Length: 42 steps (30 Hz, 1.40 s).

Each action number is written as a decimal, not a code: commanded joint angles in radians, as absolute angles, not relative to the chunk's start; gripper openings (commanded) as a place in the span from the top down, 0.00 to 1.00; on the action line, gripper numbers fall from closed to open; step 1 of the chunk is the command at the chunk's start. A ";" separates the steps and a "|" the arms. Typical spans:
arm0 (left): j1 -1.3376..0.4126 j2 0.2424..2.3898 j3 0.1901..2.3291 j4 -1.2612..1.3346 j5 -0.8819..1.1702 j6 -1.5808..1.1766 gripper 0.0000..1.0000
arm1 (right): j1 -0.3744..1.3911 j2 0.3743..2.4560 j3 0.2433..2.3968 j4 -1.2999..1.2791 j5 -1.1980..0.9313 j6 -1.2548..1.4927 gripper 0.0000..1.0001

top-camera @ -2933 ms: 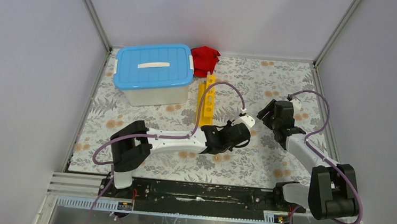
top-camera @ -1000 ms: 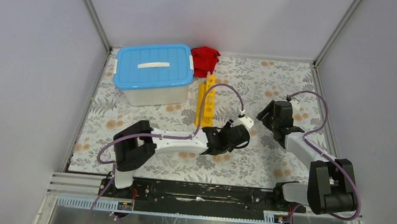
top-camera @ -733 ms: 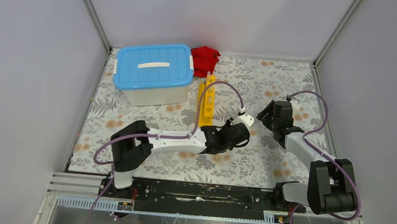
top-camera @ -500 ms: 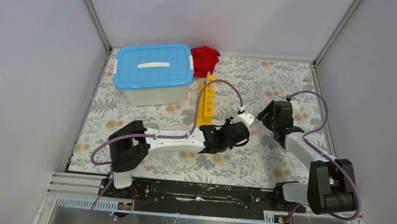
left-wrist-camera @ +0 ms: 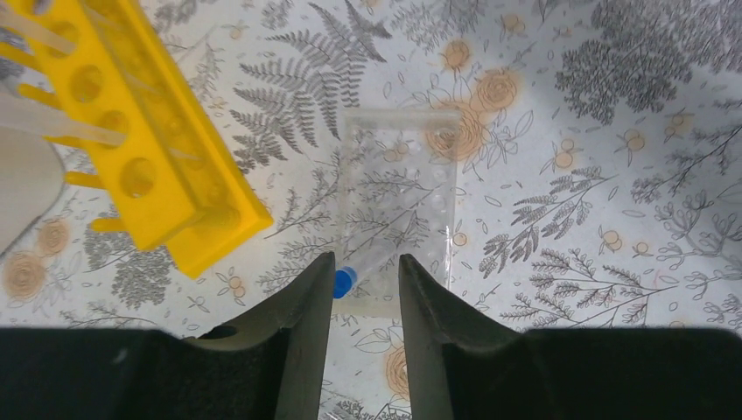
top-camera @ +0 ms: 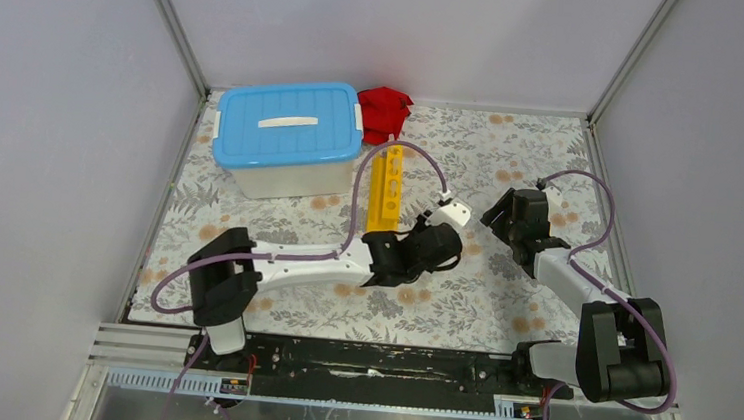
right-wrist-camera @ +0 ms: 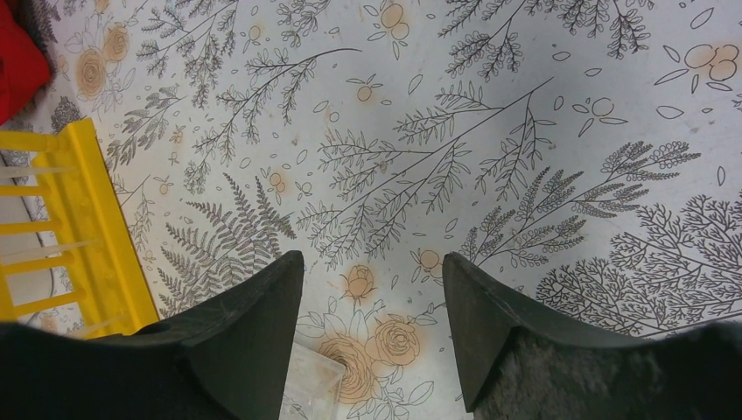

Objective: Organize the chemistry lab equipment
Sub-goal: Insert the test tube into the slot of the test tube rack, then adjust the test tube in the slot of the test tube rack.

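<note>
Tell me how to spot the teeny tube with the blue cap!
Find the long yellow rack on the flowery mat. Right beside its end lies a flat see-through holder, and the tube shows at that holder's edge, between the left gripper's two dark fingers. Its bright blue cap gives it away; everything around it is yellow, clear or dark.

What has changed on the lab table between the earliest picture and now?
The left arm swung its elbow leftward, raising the left pincer slightly, above a small clear blue-capped tube; nothing visibly gripped or released. The white blue-lidded tub, long yellow holed rack, red cloth and right pincer stayed roughly put.
</note>
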<state>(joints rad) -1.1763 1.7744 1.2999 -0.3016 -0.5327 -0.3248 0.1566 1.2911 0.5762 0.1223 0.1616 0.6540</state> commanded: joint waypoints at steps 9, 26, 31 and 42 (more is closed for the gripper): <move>-1.118 1.609 1.159 -0.211 -0.607 -0.439 0.60 | 0.153 1.182 0.585 0.101 0.147 0.582 0.44; -1.013 1.612 1.100 -0.175 -0.367 -0.512 0.74 | 0.407 1.071 0.545 0.014 0.193 0.586 1.00; -1.007 1.622 1.095 -0.171 -0.339 -0.512 0.75 | 0.460 1.031 0.513 -0.008 0.170 0.602 1.00; -1.005 1.671 1.107 -0.172 -0.323 -0.511 0.78 | 0.630 0.996 0.481 -0.051 0.200 0.655 1.00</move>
<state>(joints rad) -1.0122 1.6547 1.0855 -0.2207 -0.3279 -0.5037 0.5922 1.0199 0.4862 -0.0444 0.1677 0.6266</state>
